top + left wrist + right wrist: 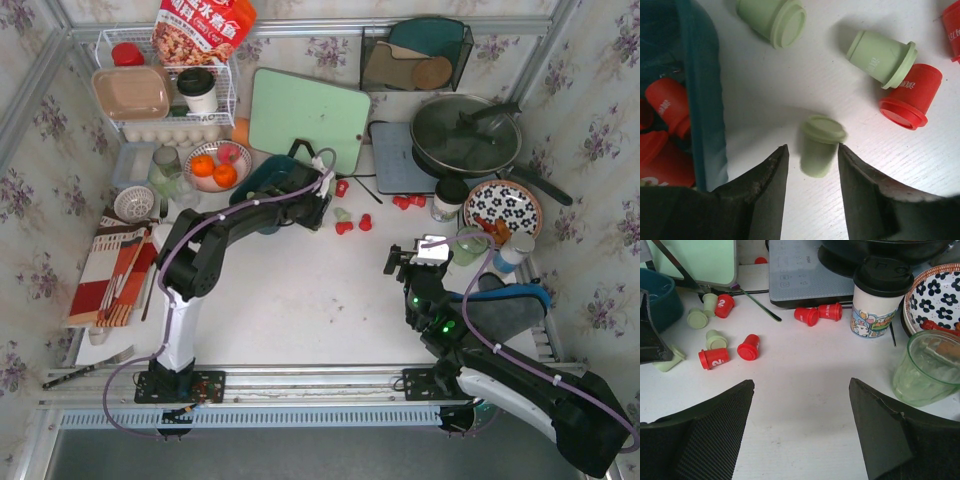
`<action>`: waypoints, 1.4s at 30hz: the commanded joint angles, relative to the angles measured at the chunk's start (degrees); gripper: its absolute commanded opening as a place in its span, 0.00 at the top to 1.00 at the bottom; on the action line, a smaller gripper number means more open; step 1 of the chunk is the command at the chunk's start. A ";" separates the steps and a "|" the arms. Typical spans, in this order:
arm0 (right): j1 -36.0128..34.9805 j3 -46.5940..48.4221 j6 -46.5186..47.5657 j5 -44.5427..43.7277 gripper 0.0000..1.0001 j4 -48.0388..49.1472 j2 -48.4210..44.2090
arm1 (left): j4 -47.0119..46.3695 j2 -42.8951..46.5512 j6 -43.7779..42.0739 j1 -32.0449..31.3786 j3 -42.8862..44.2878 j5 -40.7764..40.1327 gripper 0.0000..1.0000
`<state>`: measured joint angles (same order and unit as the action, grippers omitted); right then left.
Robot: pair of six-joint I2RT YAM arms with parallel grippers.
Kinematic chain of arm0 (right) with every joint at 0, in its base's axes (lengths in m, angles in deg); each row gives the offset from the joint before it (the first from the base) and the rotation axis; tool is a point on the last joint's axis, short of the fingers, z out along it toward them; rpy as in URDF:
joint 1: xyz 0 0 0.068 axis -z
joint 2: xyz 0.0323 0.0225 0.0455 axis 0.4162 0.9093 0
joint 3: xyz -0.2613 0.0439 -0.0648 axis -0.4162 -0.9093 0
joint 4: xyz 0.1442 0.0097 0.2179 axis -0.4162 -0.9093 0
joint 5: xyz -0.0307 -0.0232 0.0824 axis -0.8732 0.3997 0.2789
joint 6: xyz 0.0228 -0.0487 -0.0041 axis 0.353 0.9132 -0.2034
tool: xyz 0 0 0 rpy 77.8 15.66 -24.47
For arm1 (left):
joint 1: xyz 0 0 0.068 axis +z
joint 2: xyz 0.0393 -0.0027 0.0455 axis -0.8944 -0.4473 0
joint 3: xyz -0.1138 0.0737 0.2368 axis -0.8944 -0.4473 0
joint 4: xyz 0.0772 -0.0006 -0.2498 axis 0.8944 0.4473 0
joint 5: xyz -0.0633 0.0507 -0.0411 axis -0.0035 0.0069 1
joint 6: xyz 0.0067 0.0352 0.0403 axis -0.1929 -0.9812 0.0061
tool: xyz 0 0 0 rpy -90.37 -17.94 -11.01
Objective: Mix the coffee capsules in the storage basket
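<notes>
The teal storage basket [262,180] stands at the back left, and red coffee capsules [667,105] lie inside its wall [702,100]. My left gripper [812,146] hangs open just right of the basket. A blurred pale green capsule [820,145] sits between its fingertips, its rim against the right fingertip and a gap on the left. Other loose capsules lie on the table, green [880,57] and red [910,97]; more show in the right wrist view [748,347]. Well above the table's right side my right gripper [801,382] is wide open and holds nothing.
A green cutting board [308,118] leans behind the basket. An induction plate with a wok [465,135], a lidded paper cup [880,300], a green glass [930,367] and a flowered bowl [935,295] crowd the right. A bowl of oranges [215,165] and a wire rack [165,90] are at the left.
</notes>
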<state>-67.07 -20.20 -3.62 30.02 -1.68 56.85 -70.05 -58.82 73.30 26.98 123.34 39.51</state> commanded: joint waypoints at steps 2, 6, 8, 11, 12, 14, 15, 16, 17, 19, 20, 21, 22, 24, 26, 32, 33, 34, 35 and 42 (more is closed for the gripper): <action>-0.03 0.52 -0.06 0.02 0.16 0.41 -0.14 | 2.66 -1.88 -0.77 0.23 1.48 2.55 0.56; -0.06 0.44 -0.06 -0.04 0.16 0.41 -0.04 | 2.71 -2.38 -0.61 0.24 1.12 2.87 0.57; -0.06 0.43 -0.06 -0.06 0.16 0.45 0.14 | 2.81 -2.48 -0.60 0.24 0.98 2.96 0.58; -0.01 0.47 0.01 -0.07 0.16 0.53 0.34 | 3.05 -2.30 -0.45 0.24 0.66 2.92 0.60; -0.03 0.52 0.03 -0.07 0.16 0.58 0.42 | 2.98 -2.20 -0.36 0.28 0.44 2.84 0.61; -0.03 0.54 0.03 -0.08 0.16 0.53 0.30 | 2.81 -1.86 -0.28 0.24 0.07 2.88 0.64; -0.03 0.48 0.03 -0.09 0.16 0.50 0.34 | 2.79 -1.75 -0.27 0.24 -0.15 2.92 0.67; -0.03 0.50 0.03 -0.07 0.16 0.46 0.26 | 2.78 -1.55 -0.30 0.24 -0.44 2.99 0.70; -0.06 0.54 0.03 -0.07 0.16 0.50 0.26 | 2.79 -1.40 -0.34 0.24 -0.57 3.07 0.72; -0.03 0.48 -0.04 0.01 0.16 0.49 0.32 | 2.74 -0.88 -0.44 0.24 -1.04 3.15 0.76; -0.06 0.47 -0.05 0.02 0.16 0.58 0.41 | 2.66 -0.49 -0.42 0.24 -1.33 3.18 0.77; -0.04 0.54 -0.01 0.09 0.16 0.63 0.46 | 2.43 0.17 -0.31 0.24 -1.72 3.18 0.78; -0.04 0.53 0.03 0.11 0.16 0.67 0.58 | 1.80 1.06 -0.03 0.24 -2.38 3.31 0.79; -0.06 0.51 0.03 0.11 0.16 0.59 0.68 | 0.30 3.87 0.59 0.24 -3.99 3.72 0.79; -0.06 0.49 -0.05 0.02 0.16 0.58 0.61 | -0.67 6.37 1.32 0.24 -5.00 3.94 0.79; -0.06 0.54 -0.06 -0.07 0.16 0.41 0.46 | -1.15 12.12 2.40 0.44 -4.70 2.77 0.80; -0.06 0.53 -0.06 -0.07 0.16 0.37 0.42 | -1.01 12.77 2.38 0.72 -4.39 2.13 0.80; 0.01 0.49 -0.06 -0.07 0.16 0.33 0.34 | -0.91 13.28 2.60 1.04 -4.15 1.27 0.79; -0.05 0.53 -0.06 -0.02 0.16 0.33 0.30 | -0.91 13.64 2.79 1.49 -3.90 0.38 0.79; -0.06 0.60 -0.14 0.04 0.16 0.10 0.15 | -3.77 15.95 6.16 5.29 -6.76 0.32 0.78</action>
<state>-67.07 -20.20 -3.62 30.18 -1.79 57.22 -70.86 -44.35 76.95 30.88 118.33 40.08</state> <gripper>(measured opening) 0.839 0.305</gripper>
